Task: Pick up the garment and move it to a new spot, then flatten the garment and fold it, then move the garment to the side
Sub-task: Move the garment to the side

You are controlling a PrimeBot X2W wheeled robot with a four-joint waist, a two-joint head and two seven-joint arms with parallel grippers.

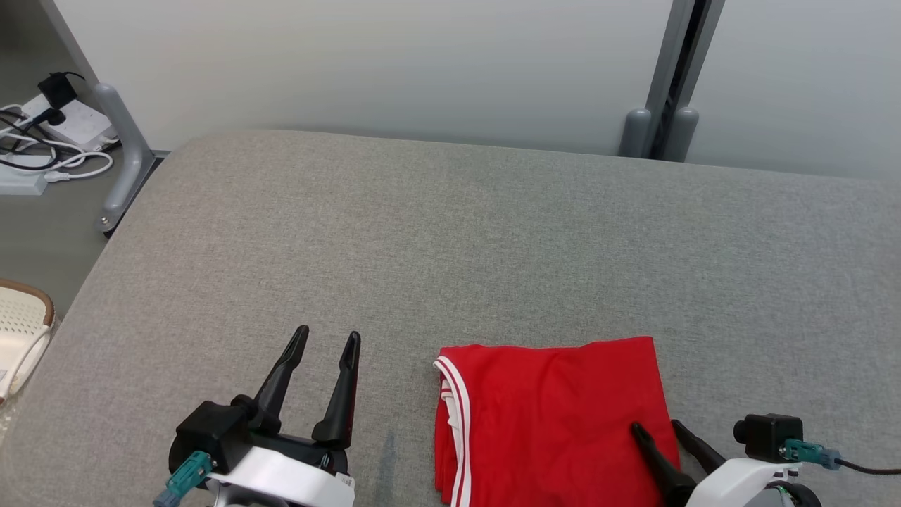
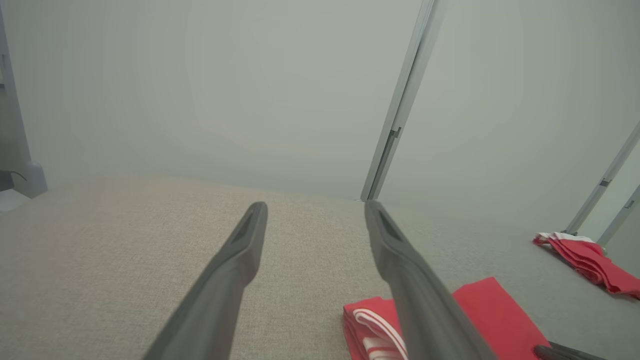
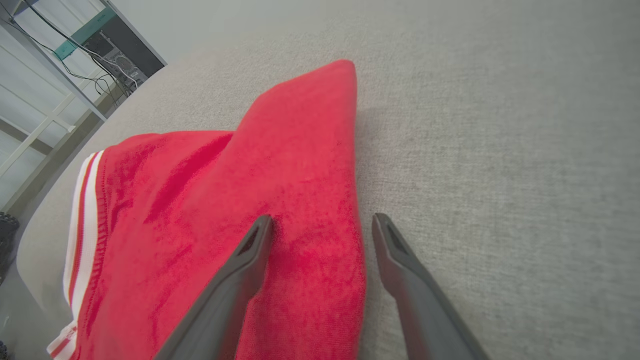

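Two grippers sit over a grey fabric-covered surface (image 1: pixel 450 232), the right one low and the left one well above it. One red garment (image 1: pixel 549 415) lies folded on it at the near edge, right of centre in the head view. The garment forms a rough rectangle, with white-striped trim stacked along its left side and a plain red top layer that shows a few soft creases.

The right gripper (image 1: pixel 656 426) is at the garment's right edge, toward the near end. Its fingers (image 1: pixel 654 458) are spread apart and hold nothing. In the right wrist view the garment's edge runs up between them. The left fingertip (image 3: pixel 255 245) lies over the red cloth, a little way in from the edge, and the right one is over bare grey fabric just beside the cloth. Whether either tip presses on what lies under it, I cannot tell.

The left gripper (image 1: pixel 328 334) is apart from the garment, off to its left, over bare surface. Its fingers are also spread wide with nothing between them, pointing toward the far wall. In the left wrist view the striped end of the garment shows low on the right, partly hidden behind the right finger.

Beyond the surface stand pale wall panels (image 1: pixel 387 63) with grey posts (image 1: pixel 662 84). On the floor at far left lies a white power strip (image 1: pixel 70 120) with tangled cables (image 1: pixel 28 141). A white perforated object (image 1: pixel 21 331) with a brown rim sits at the left edge.
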